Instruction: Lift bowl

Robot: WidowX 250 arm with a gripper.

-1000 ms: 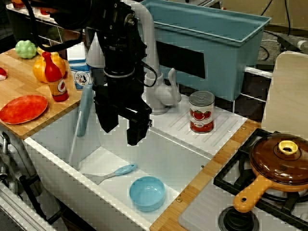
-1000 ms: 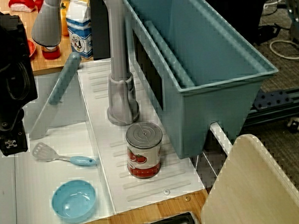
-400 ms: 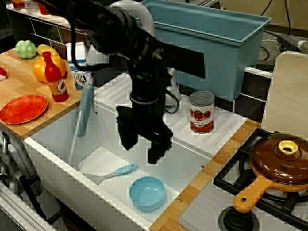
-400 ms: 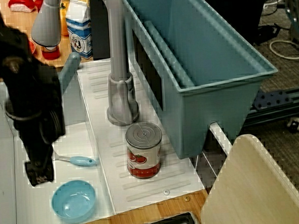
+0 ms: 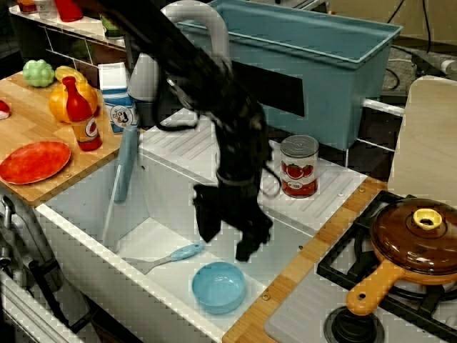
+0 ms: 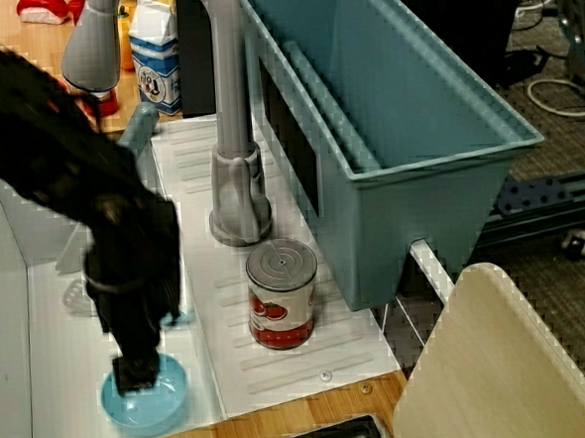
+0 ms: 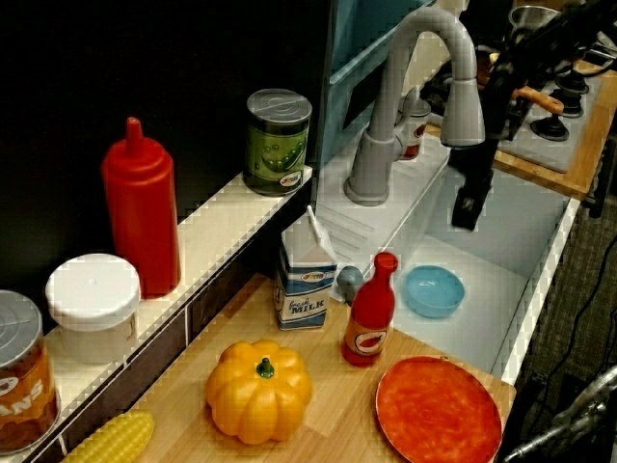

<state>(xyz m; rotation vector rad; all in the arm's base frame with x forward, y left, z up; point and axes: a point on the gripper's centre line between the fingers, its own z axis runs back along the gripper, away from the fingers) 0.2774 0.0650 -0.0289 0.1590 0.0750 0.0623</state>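
Bowl (image 5: pixel 218 286): set upright and empty on the white floor of the sink (image 5: pixel 86 189), in the corner nearest the wooden counter edge by the stove; its rim is fully exposed from above, which suits a grip on the wall.

Pincer (image 5: pixel 227 242): held just above the bowl, slightly toward the faucet side; its two dark fingers are seen spread apart with nothing between them. In the side view one fingertip (image 6: pixel 129 374) appears over the bowl's far rim, but contact cannot be confirmed.

Arm posture: the arm is angled steeply downward into the sink (a posture judged to be chosen so the fingers can straddle the rim).

Step in hand: the approach is judged nearly complete; the grip and the lift are not yet done.

Spatula (image 5: pixel 168 256): laid flat just beside the bowl, apart from it, and judged to be clear of the fingers' path.

Tomato can (image 5: pixel 298 166): stood on the ribbed draining board, well apart from the bowl.

Surface: a wooden counter (image 5: pixel 32 100) is seen beside the sink, carrying a red plate (image 5: pixel 33 161), a sauce bottle (image 5: pixel 81 114) and a milk carton (image 5: pixel 117 95).

Room: a toy kitchen with a grey faucet (image 7: pixel 424 87), a blue bin (image 5: pixel 314 64) behind it, and a lidded brown pot (image 5: pixel 421 239) on the stove.
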